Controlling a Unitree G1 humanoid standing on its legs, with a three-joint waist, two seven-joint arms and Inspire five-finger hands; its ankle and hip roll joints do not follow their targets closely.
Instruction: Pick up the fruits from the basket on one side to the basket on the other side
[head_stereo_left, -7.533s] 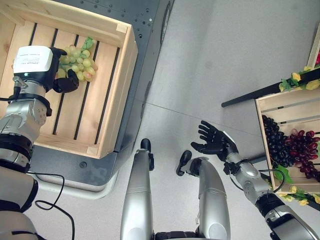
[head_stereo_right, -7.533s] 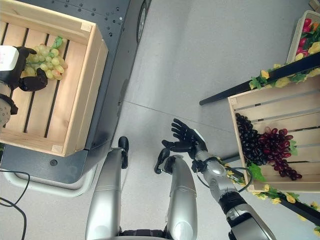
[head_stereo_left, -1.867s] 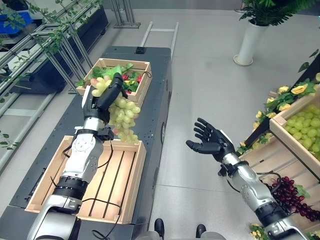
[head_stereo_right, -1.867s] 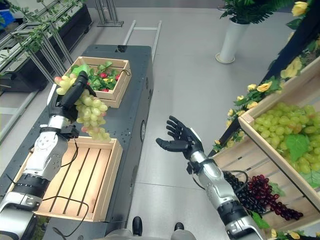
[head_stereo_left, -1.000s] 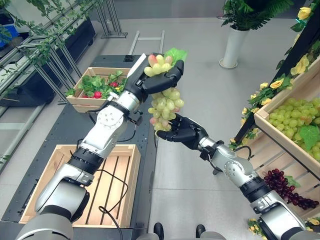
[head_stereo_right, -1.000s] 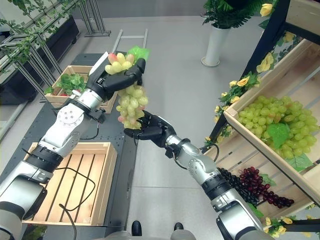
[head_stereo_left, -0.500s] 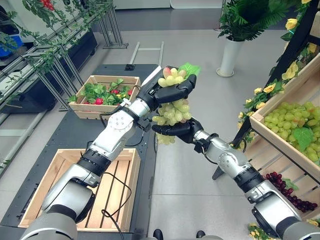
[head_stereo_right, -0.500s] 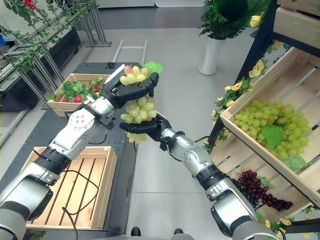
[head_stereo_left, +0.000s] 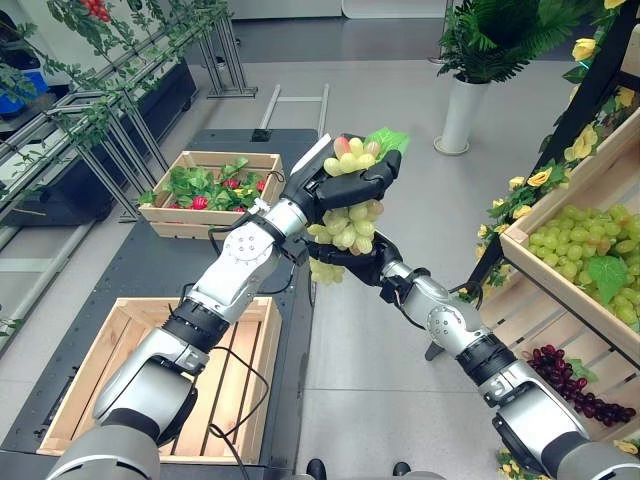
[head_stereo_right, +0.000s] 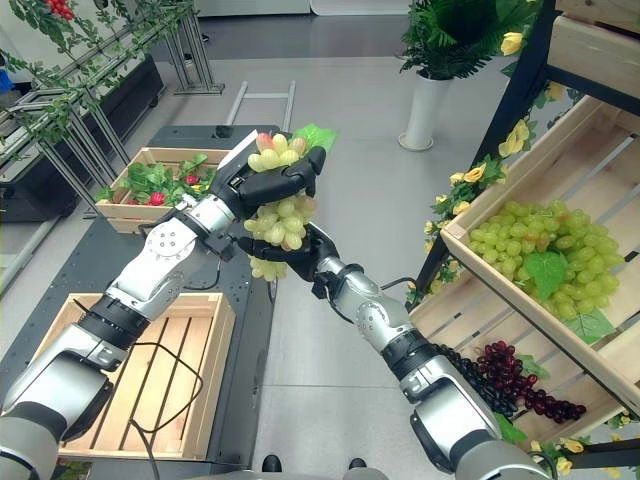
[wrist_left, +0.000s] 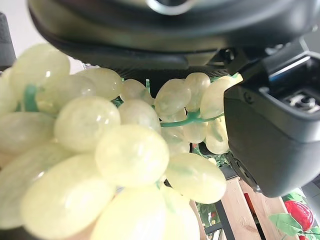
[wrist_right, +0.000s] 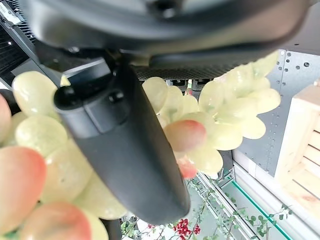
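at the centre of the frame your left hand (head_stereo_left: 352, 186) grips the green grape bunch (head_stereo_left: 343, 222) from above, and your right hand (head_stereo_left: 360, 263) cups it from below. close the right fingers firmly before you release the left.

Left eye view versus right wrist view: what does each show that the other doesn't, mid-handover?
Left eye view alone: left hand curled over the top of the green grape bunch, empty wooden crate below, shelf crate of green grapes. Right wrist view alone: close up, reddish grapes in the bunch beside the thumb. Both: right hand cupping the bunch from beneath.
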